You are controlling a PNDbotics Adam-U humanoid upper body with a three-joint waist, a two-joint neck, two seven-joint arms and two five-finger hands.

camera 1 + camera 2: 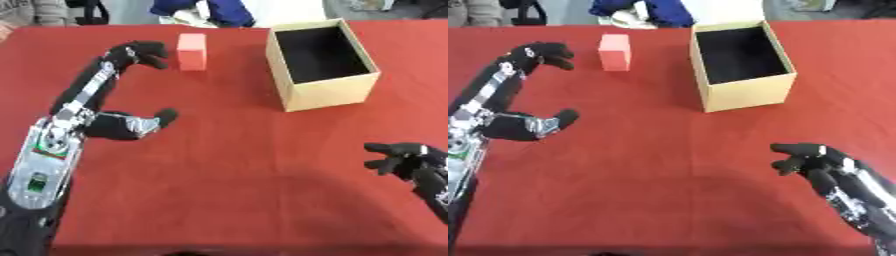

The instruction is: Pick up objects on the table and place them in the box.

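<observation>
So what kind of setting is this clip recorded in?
Probably a lab or demo table set up for pick-and-place: a red cloth-covered table with only a pink block and an open cardboard box, and people at the far edge.

No legible text (anywhere visible)

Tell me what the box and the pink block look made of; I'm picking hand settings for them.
The box looks like tan cardboard or thin wood: matte walls, thin straight edges, dark inside, open at the top. The pink block looks like foam or painted wood: flat, even colour, no shine, crisp corners. Neither look settles it. The left robot hand is open beside the block.
</observation>
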